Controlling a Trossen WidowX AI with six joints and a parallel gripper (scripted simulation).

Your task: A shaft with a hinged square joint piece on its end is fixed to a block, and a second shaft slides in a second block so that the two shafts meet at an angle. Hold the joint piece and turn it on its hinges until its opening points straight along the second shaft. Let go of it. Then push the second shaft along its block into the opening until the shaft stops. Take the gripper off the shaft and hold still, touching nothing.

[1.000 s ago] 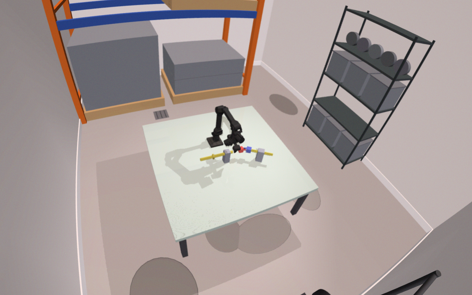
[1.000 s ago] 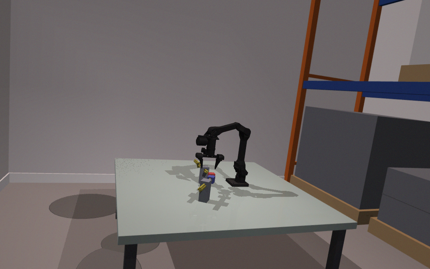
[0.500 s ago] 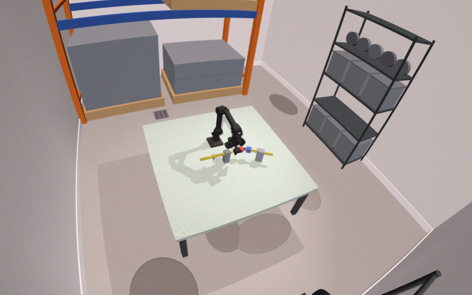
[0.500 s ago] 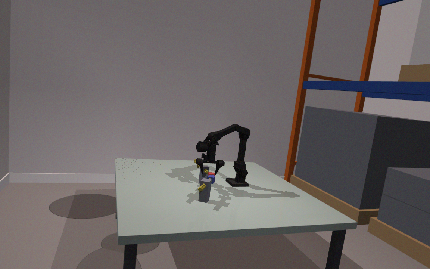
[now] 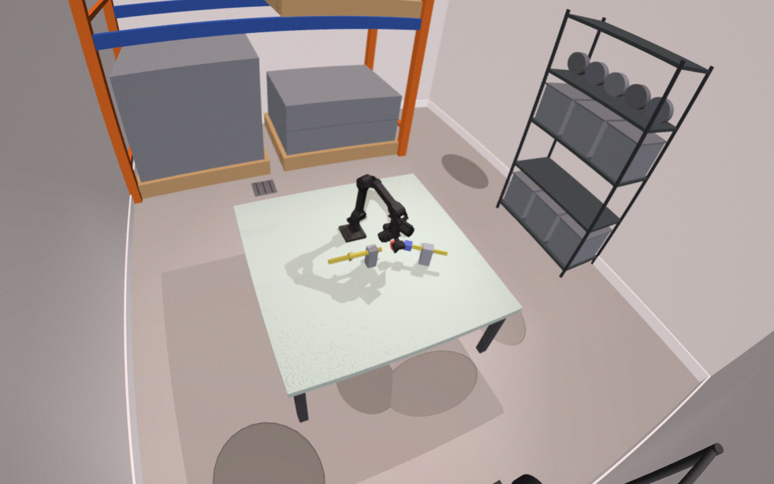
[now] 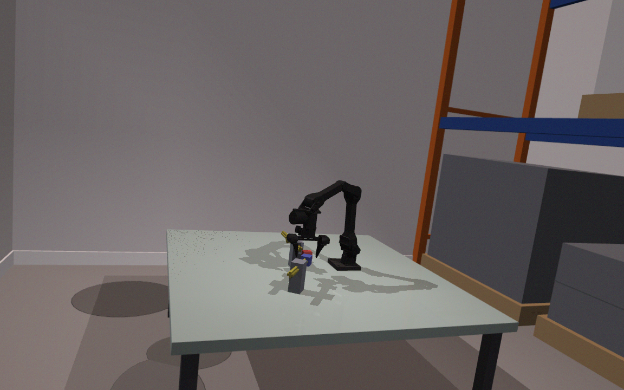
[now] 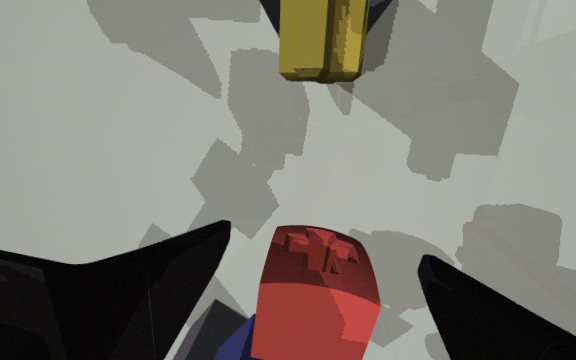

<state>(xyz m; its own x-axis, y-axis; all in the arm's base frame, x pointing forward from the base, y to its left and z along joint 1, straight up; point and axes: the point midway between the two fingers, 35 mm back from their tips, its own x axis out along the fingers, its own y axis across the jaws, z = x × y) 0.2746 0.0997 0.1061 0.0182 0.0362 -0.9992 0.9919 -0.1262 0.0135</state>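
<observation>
The red joint piece (image 5: 391, 243) (image 6: 307, 252) (image 7: 313, 315) is hinged to the blue part (image 5: 408, 245) (image 6: 307, 260) (image 7: 235, 345) on the fixed shaft (image 5: 439, 252) (image 6: 293, 271), held by one grey block (image 5: 426, 255) (image 6: 297, 278). Its cross-shaped opening shows in the wrist view, facing roughly toward the second shaft's end. The yellow second shaft (image 5: 340, 259) (image 6: 284, 235) (image 7: 305, 40) runs through the other grey block (image 5: 371, 257) (image 6: 292, 255); a gap separates it from the red piece. My gripper (image 6: 307, 256) (image 7: 323, 246) is open, pointing down, with its fingers on either side of the red piece, not touching it in the wrist view.
The pale table (image 5: 318, 337) (image 6: 236, 315) carries both blocks and the arm's base (image 5: 352, 232) (image 6: 344, 264). The second shaft has a small yellow collar (image 5: 350, 256) on its outer part. Storage racks with grey boxes stand beyond the table.
</observation>
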